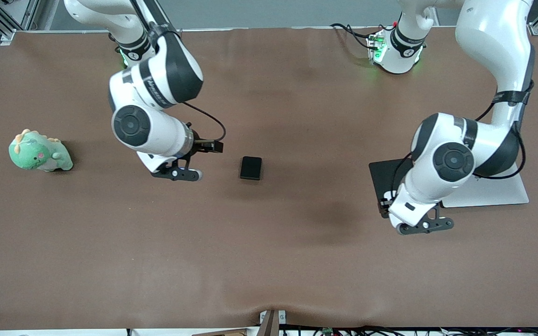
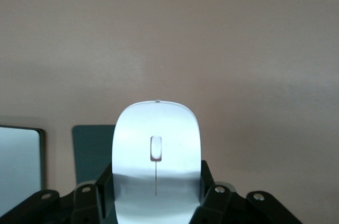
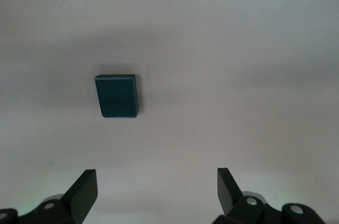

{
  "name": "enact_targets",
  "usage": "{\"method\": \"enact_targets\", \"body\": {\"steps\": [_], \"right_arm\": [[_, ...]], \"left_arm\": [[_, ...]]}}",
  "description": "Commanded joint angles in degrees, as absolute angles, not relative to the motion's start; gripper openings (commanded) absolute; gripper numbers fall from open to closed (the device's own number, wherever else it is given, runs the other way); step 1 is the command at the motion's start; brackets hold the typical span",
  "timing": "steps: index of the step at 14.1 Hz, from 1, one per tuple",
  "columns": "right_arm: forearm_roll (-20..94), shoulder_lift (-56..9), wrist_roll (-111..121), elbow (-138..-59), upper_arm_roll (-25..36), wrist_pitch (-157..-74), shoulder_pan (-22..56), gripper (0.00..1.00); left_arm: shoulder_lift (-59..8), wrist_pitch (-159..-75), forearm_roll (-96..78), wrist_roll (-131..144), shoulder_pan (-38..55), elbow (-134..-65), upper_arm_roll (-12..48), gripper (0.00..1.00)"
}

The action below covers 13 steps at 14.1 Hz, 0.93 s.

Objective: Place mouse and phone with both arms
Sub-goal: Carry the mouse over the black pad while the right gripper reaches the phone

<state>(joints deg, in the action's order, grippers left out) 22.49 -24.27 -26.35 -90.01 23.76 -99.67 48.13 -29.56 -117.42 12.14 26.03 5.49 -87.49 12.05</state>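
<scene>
My left pincer clamps the mouse above the desk, beside the black pad. My right pincer hangs open near the phone. The glossy mouse could slip from its narrow hold.

A green plush dinosaur sits at the right arm's end of the brown table.

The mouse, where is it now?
The mouse is in the shut left gripper, up over the table near the black pad and laptop.
</scene>
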Motion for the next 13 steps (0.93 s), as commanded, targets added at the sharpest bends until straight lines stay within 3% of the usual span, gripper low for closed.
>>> {"method": "enact_targets", "body": {"steps": [1, 13], "right_arm": [[23.9, -27.8, -28.1, -90.0, 24.4, -104.5, 51.3, 1.00], [25.7, -38.2, -28.1, -91.6, 21.8, -123.2, 54.6, 1.00]], "left_arm": [[-28.7, -116.7, 12.4, 22.3, 3.4, -88.2, 12.7, 0.00], [-32.4, -117.3, 12.6, 21.1, 1.4, -92.5, 12.7, 0.00]]}}
